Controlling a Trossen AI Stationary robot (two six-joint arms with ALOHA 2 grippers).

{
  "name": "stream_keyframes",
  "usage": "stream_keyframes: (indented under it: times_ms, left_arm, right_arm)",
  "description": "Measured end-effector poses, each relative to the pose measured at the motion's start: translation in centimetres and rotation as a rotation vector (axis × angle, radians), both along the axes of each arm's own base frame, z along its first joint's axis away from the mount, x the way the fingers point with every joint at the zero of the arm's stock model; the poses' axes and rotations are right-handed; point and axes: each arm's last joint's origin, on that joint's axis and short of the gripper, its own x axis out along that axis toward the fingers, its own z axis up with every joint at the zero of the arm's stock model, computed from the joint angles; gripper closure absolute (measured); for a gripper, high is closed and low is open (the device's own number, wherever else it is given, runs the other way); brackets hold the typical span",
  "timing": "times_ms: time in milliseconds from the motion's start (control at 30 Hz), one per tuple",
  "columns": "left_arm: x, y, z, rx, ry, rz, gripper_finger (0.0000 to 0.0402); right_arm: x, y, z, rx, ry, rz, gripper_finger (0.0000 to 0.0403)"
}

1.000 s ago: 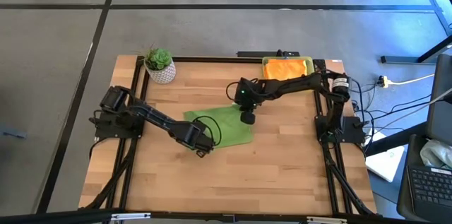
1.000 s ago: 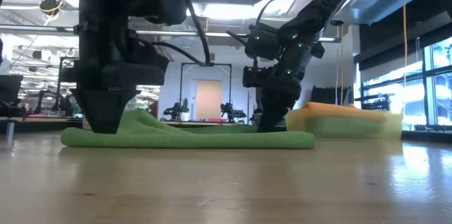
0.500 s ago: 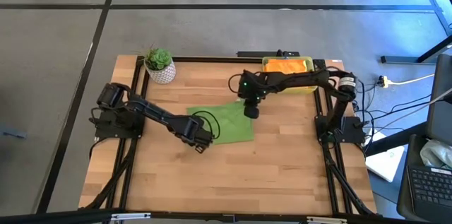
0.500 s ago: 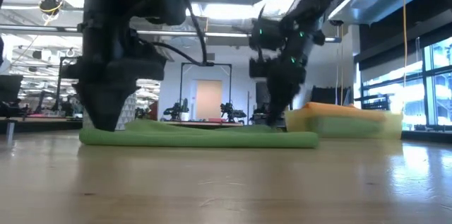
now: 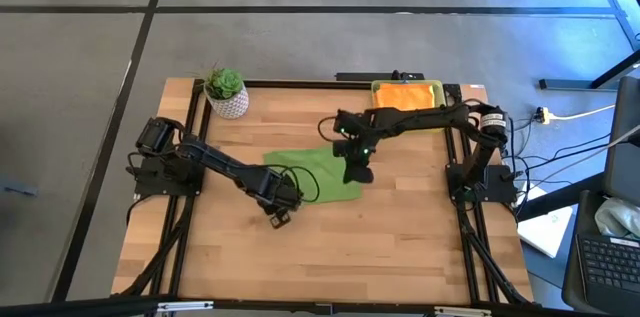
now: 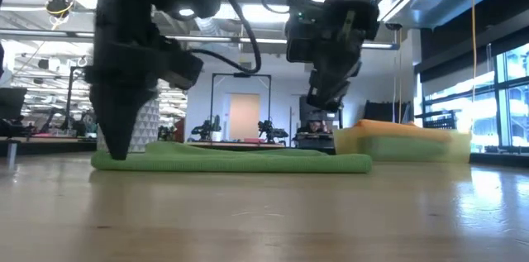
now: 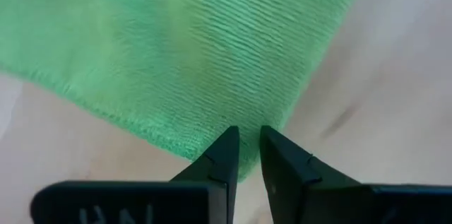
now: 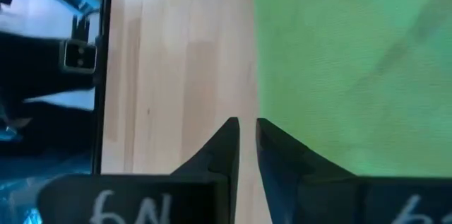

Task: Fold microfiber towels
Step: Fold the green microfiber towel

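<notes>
The left gripper (image 5: 278, 217) is just above the green towel (image 5: 312, 173) corner, jaws nearly together, while the right gripper (image 6: 318, 101) hovers above, holding nothing, jaws narrowly parted.

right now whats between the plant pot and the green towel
Nothing: in the high view only bare wooden table runs from the potted plant to the lime green towel. The left arm's links lie off to the side of that stretch, not in it.

No clearly readable text, only blurred marks on the wrist mounts
</notes>
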Motion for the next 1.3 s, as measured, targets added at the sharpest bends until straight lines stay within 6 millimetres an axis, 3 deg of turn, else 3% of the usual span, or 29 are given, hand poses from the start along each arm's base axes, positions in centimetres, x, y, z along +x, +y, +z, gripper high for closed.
stream_keyframes:
  times_ms: [100, 233, 333, 533, 733, 833, 967, 1100, 1300]
  left_arm:
    - [-0.2, -0.4, -0.5, -0.029, -0.013, -0.051, 0.0349]
    - [0.8, -0.4, -1.1, -0.177, -0.121, 0.072, 0.0349]
    - [1.5, -0.9, -1.5, -0.217, -0.184, 0.120, 0.0349]
    - [2.7, -2.3, -1.7, -0.274, -0.309, 0.027, 0.0349]
    - [3.7, -2.8, -1.1, -0.335, -0.431, 0.002, 0.0349]
    - [4.3, -3.1, -0.7, -0.378, -0.497, -0.023, 0.0349]
    - [5.1, -3.3, 0.2, -0.510, -0.593, -0.150, 0.0349]
    - [4.6, -2.6, 0.8, -0.582, -0.545, -0.237, 0.0349]
    - [2.6, -0.5, 3.6, -0.451, -0.527, -0.331, 0.0349]
  right_arm:
    - [0.1, 1.3, -0.1, 0.007, 0.023, 0.027, 0.0355]
    - [-0.1, 2.5, -0.3, -0.002, 0.118, -0.009, 0.0367]
    - [-1.4, 3.0, -0.1, 0.026, 0.261, -0.033, 0.0381]
    - [-4.4, 3.8, 3.9, -0.064, 0.311, -0.048, 0.0397]
    - [-6.8, 4.7, 9.1, -0.159, 0.186, -0.284, 0.0392]
    - [-7.4, 5.7, 10.7, -0.204, 0.120, -0.388, 0.0396]
    - [-7.2, 7.5, 11.1, -0.221, 0.098, -0.478, 0.0394]
    - [-6.6, 10.2, 10.8, -0.149, 0.120, -0.516, 0.0390]
    - [-6.1, 15.4, 9.6, -0.112, 0.158, -0.588, 0.0396]
